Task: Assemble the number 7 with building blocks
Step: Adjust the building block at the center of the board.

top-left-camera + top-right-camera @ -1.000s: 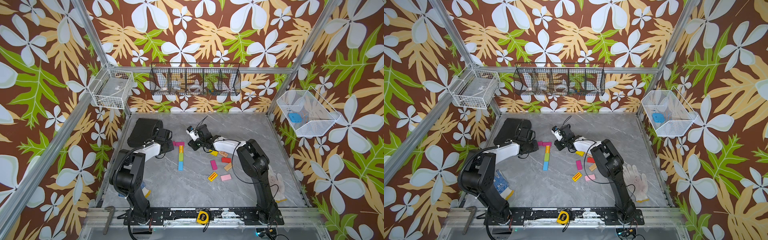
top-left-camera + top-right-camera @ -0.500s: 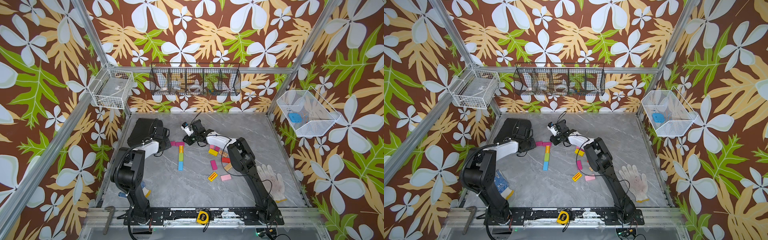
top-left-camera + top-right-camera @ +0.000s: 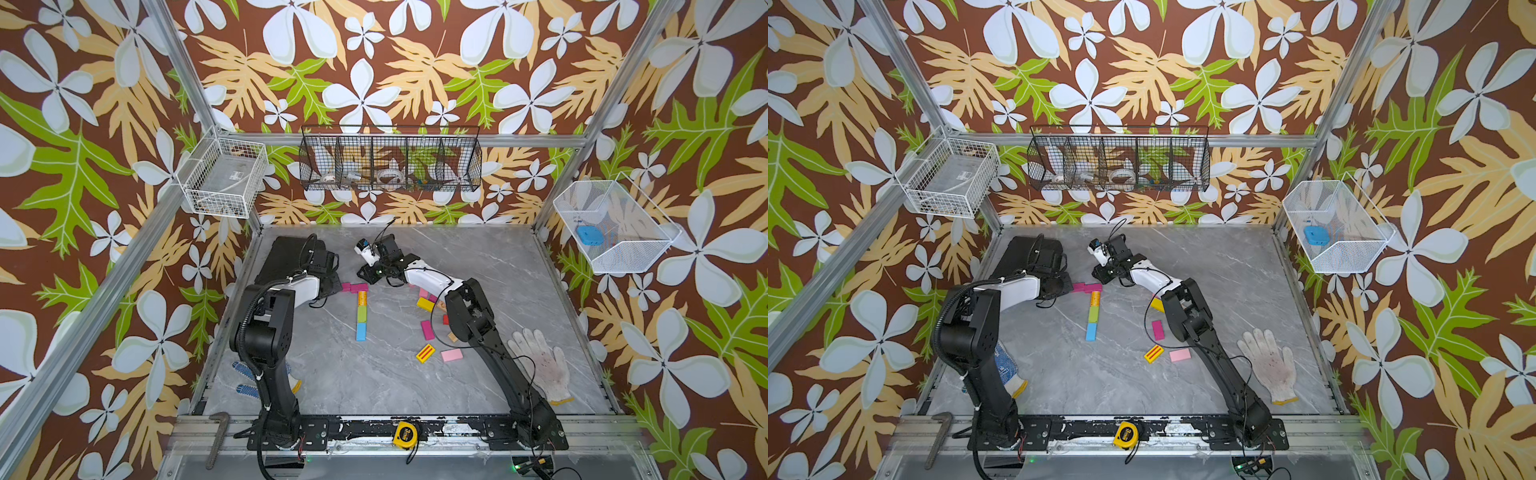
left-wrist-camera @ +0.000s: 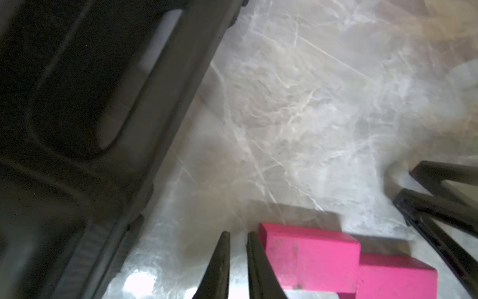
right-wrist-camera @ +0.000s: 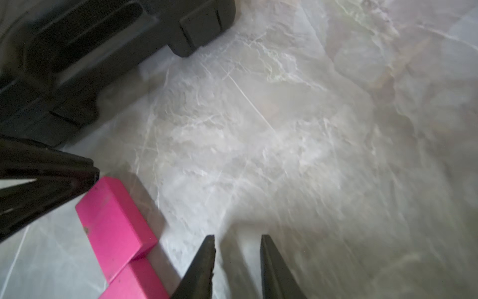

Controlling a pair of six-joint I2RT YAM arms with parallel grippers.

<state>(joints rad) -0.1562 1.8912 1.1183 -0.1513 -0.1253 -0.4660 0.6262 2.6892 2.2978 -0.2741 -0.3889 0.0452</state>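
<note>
Nearest, loose blocks (image 3: 451, 354) are seen scattered. Beyond them a blue-green-yellow stem (image 3: 360, 318) is laid, capped by two magenta blocks (image 3: 354, 287) set end to end, slightly offset. The left gripper (image 4: 238, 234) is placed at their outer end and the right gripper (image 5: 238, 239) just beside the other end. Both are narrowly parted and empty. The blocks are judged light, stiff and slippery, best pinched across the long edges.
</note>
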